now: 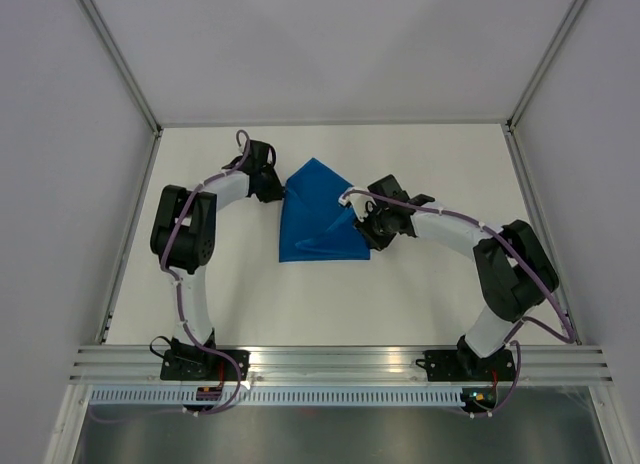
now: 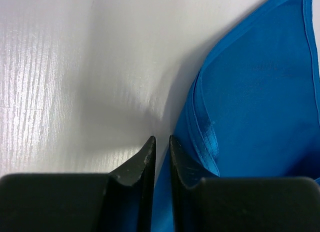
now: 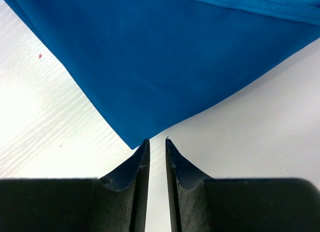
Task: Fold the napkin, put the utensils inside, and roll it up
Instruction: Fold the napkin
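The napkin (image 1: pixel 318 216) lies near the middle of the white table (image 1: pixel 430 294), between the two arms. It is a thin, bright blue cloth folded into an uneven pointed shape, with one peak aimed at the far wall and a looser triangular flap lying across its lower half. Close up from the left wrist, the cloth (image 2: pixel 260 102) is smooth with a slight sheen, and its stitched hem runs in stacked layers along the curved edge. The left gripper (image 2: pixel 162 144) sits at that edge, its black, tapered fingers (image 2: pixel 142 162) parted by only a narrow slit. At the tips the slit shows bare table, so nothing is gripped there. Lower down, a bit of blue shows under the fingers, and whether it touches them is hard to tell. The right gripper (image 3: pixel 157 144) is likewise open just a crack and holds nothing. A sharp corner of the napkin (image 3: pixel 165 57) ends just beside its left fingertip. The table has a fine ribbed grain and a tiny red speck (image 3: pixel 40 55). Both wrist views cut off most of the cloth, and from above the wrist housings hide the fingertips.
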`<action>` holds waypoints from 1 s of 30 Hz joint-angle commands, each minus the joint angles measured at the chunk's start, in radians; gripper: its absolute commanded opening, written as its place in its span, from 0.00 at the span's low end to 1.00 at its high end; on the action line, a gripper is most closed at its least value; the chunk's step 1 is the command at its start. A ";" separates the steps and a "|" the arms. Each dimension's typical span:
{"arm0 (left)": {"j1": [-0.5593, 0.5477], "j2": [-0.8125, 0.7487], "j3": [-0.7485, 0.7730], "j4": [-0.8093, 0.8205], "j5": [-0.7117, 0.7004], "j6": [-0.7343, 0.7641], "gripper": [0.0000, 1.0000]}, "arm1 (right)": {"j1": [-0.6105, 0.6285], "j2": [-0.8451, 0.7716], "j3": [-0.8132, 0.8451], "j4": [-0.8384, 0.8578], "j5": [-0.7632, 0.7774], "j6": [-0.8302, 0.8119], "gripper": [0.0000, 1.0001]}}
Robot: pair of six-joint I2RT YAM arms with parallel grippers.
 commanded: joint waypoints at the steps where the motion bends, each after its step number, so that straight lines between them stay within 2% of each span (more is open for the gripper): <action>1: 0.002 0.001 0.043 -0.031 0.009 0.059 0.24 | 0.006 -0.085 0.029 -0.035 0.032 0.014 0.24; 4: 0.033 -0.036 0.042 -0.024 0.017 0.064 0.33 | 0.006 -0.139 0.028 -0.042 0.041 -0.004 0.25; 8: 0.112 -0.183 -0.013 -0.002 0.010 0.076 0.47 | 0.004 -0.211 0.011 -0.017 0.043 -0.041 0.25; 13: 0.130 -0.349 -0.076 0.039 -0.016 0.097 0.49 | 0.006 -0.256 0.025 -0.017 -0.011 -0.156 0.29; 15: 0.114 -0.424 -0.101 0.044 -0.017 0.100 0.49 | 0.003 -0.253 0.000 -0.008 -0.058 -0.206 0.42; 19: 0.068 -0.593 -0.228 0.087 -0.020 0.087 0.50 | 0.006 -0.196 -0.002 0.030 -0.123 -0.260 0.55; 23: 0.058 -0.798 -0.409 0.078 -0.011 0.099 0.53 | 0.039 -0.133 0.035 0.055 -0.146 -0.297 0.59; 26: 0.044 -0.982 -0.486 0.024 0.012 0.117 0.56 | 0.091 -0.098 0.041 0.089 -0.105 -0.306 0.61; 30: 0.041 -1.128 -0.495 -0.060 -0.002 0.131 0.59 | 0.170 -0.061 0.045 0.104 -0.081 -0.290 0.61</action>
